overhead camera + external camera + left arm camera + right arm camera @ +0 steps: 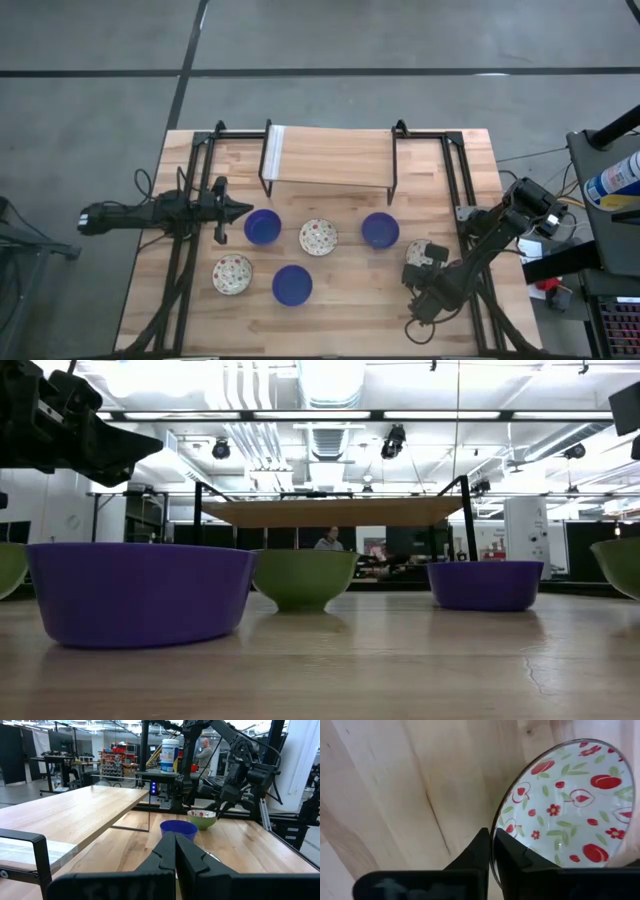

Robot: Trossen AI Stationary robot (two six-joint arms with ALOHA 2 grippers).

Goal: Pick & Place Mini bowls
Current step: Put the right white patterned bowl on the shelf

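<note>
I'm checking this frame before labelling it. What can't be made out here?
- Patterned bowl under the right gripper: high view, the arm covers most of it.
- The same bowl: right wrist view, its far side is cut off by the picture's edge.
- Blue bowl nearest the left gripper: left wrist view, the fingers hide its base.
- Left gripper: low view, cropped at the edge.

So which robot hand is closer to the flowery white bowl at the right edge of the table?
The right hand: its fingers pinch the rim of the small white red-patterned bowl. The left hand is far across the wooden table, beside a deep blue round bowl.
</note>
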